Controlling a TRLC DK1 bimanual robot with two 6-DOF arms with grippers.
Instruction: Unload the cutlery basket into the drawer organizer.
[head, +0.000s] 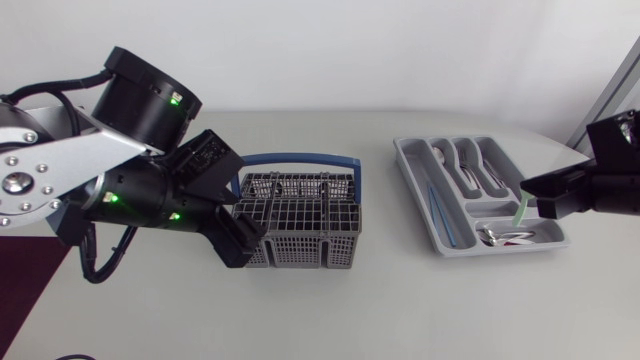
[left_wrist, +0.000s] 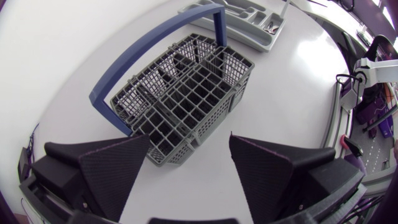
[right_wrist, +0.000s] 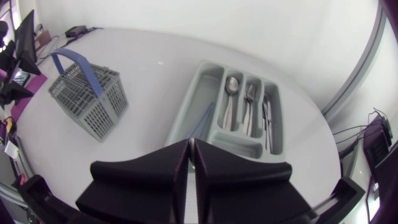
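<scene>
Left wrist view is up. What's closest?
My left claw (left_wrist: 189, 142), fingers spread wide, hanging just short of the near corner of the cutlery basket (left_wrist: 186, 93), which sits on the desk (left_wrist: 292, 93).
And farther out?
My right claw (head: 541, 204) is clamped on a thin pale-green stick (head: 521, 209) over the short end compartment of the drawer organizer (head: 415, 172). A spoon (right_wrist: 231, 87) and other cutlery (right_wrist: 250, 102) lie in the slots beyond.
</scene>
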